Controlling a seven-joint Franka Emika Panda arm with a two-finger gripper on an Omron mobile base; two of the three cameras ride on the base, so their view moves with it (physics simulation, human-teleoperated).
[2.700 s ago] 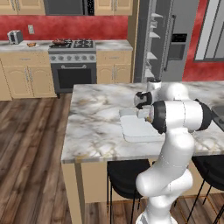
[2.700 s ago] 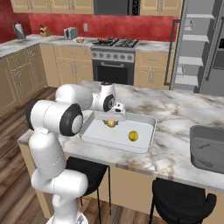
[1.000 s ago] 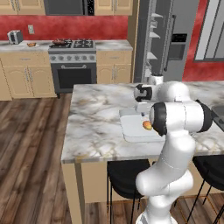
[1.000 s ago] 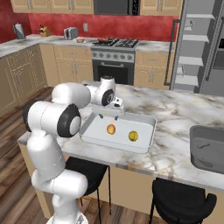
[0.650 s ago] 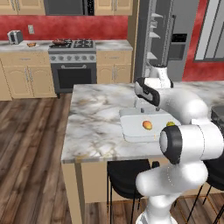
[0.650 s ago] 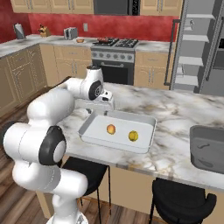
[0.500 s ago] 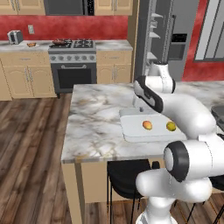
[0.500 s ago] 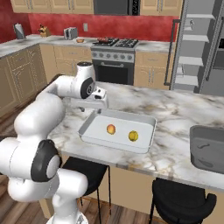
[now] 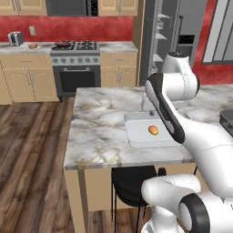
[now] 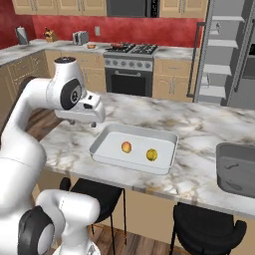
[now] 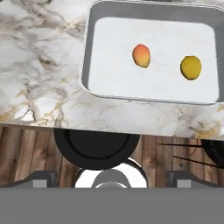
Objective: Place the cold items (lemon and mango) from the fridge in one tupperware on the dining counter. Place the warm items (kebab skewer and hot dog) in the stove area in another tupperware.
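Pulling up and away from the tupperware (image 10: 133, 150), gripper (image 10: 82, 118) spread wide and carrying nothing. Leaving mango (image 11: 141, 55) and lemon (image 11: 191, 67) lying apart inside the tupperware on the table (image 10: 199, 130). Cold half looking done; likely heading stove-side next for skewer and hot dog.

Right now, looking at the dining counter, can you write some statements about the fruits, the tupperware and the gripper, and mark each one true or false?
1. The mango and the lemon both lie inside the white tupperware. True.
2. The two fruits touch each other. False: they lie apart.
3. The gripper holds the lemon. False: it is open and holds nothing, up beside the tupperware.
4. A second, dark container sits on the marble counter. True.
5. The hot dog lies in the white tupperware. False: it holds the two fruits alone.
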